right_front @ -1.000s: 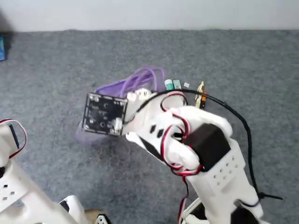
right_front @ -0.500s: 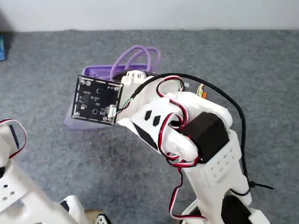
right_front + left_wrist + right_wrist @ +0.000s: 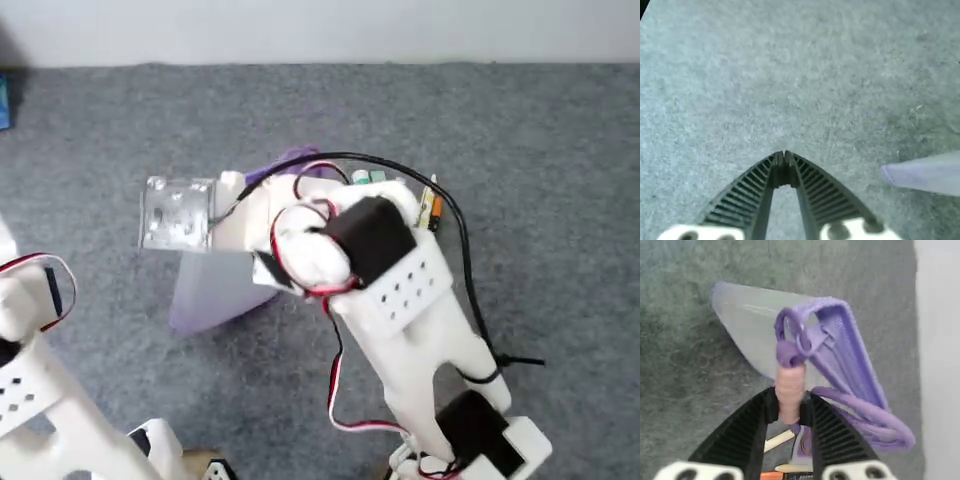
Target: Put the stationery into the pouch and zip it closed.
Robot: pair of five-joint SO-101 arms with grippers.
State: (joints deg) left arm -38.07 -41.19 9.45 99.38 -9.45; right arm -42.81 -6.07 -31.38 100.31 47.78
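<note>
My right gripper [image 3: 788,396] is shut on the pale pink pull tab [image 3: 790,387] of the zipper, which hangs from a purple ring on the pouch [image 3: 752,322]. The lilac pouch [image 3: 213,290] lies on the grey carpet, partly hidden under the right arm [image 3: 345,250] in the high view. Its purple cord loop [image 3: 875,427] trails beside it. Loose stationery lies behind the arm: green-capped pieces [image 3: 372,180] and an orange and cream one [image 3: 431,205]. My left gripper [image 3: 783,157] is shut with nothing in it, low over bare carpet, with a corner of the pouch [image 3: 925,172] close by.
Grey carpet [image 3: 540,160] covers the table up to a white wall at the back. The left arm's white body [image 3: 35,380] stands at the front left corner. A black cable [image 3: 465,270] runs along the right arm.
The right arm has swung and turned its wrist, swinging the pouch's near end toward the front by its zipper pull. The pouch now shows its pale side. The left arm shifted slightly.
</note>
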